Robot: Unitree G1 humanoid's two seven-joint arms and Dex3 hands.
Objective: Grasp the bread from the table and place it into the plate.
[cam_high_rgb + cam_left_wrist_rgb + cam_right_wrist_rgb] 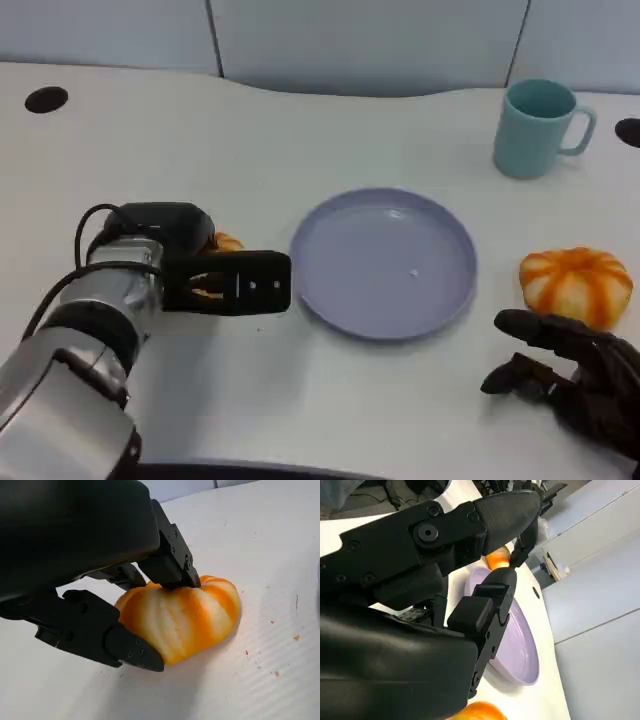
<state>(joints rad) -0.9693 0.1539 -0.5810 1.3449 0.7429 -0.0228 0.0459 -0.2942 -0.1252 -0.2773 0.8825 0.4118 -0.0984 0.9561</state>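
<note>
We are seeing two pumpkin-shaped bread rolls, one plate and one mug on the white table (300, 420).

Starting at the left, our left hand (205, 275) is closing around the first bread roll (182, 617). Its fingers (170, 562) are touching the top and near side, and the roll is resting flat on the table, ribbed dome up, long axis level. This roll is lying just left of the lavender plate (384, 263), whose near rim is facing bare table.

The teal mug (538, 128) is standing behind the plate's right side. The second roll (577, 284) is lying right of the plate. Our right hand (570, 375) is resting near it, fingers spread, holding nothing.
</note>
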